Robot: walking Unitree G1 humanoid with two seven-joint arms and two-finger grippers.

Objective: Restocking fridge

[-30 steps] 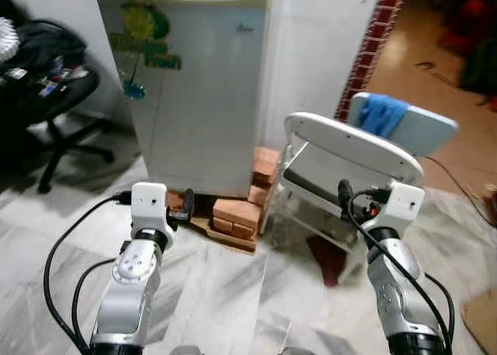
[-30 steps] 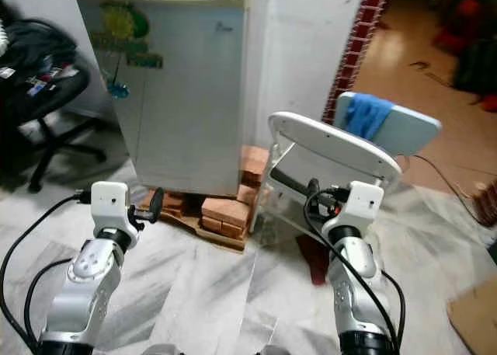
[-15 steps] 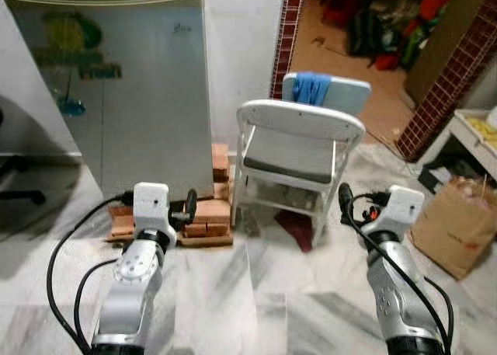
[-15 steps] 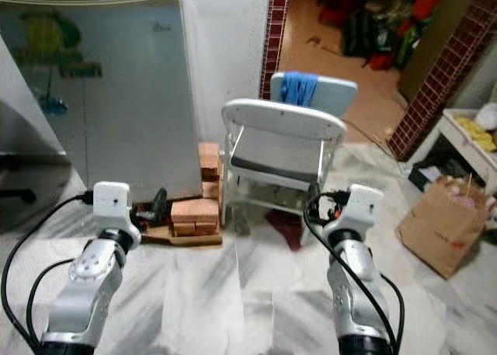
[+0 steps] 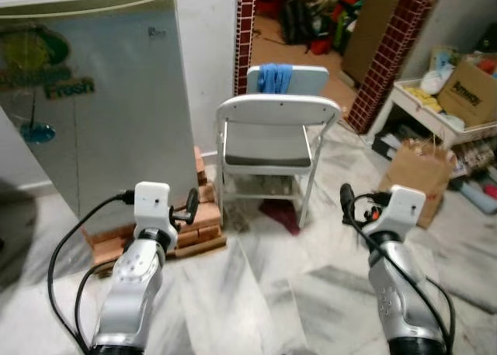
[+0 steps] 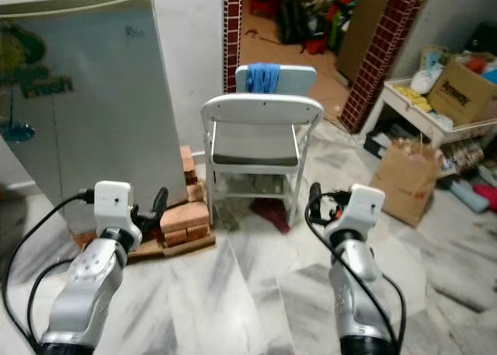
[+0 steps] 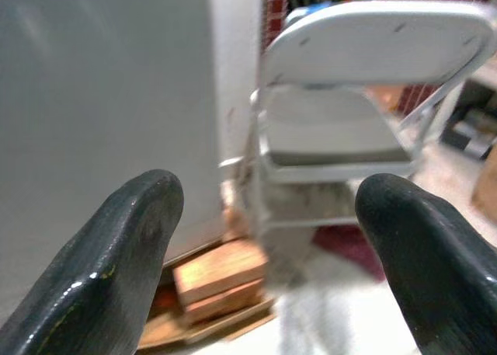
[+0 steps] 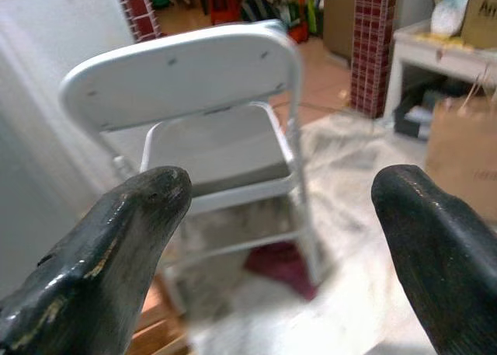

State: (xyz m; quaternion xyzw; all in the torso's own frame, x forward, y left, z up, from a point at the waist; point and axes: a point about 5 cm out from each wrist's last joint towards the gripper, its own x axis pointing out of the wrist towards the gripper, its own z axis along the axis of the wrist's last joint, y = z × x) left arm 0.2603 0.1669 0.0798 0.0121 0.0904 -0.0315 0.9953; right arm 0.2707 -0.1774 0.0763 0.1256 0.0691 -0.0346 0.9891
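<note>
One fridge (image 5: 101, 99) is standing at the robot's left front with its door shut, propped on a stack of bricks (image 5: 194, 219) over a wooden board. The left gripper (image 7: 264, 254) is hovering in front of it with its two black fingers (image 7: 116, 254) spread wide, holding nothing. The right gripper (image 8: 279, 262) is also gaping wide and empty, pointing toward the one white folding chair (image 5: 272, 137) just right of the fridge. One blue cloth (image 5: 273, 77) is hanging over a second chair back behind it. One brown paper bag (image 5: 419, 172) is sitting on the marble floor (image 5: 272, 293) to the right.
</note>
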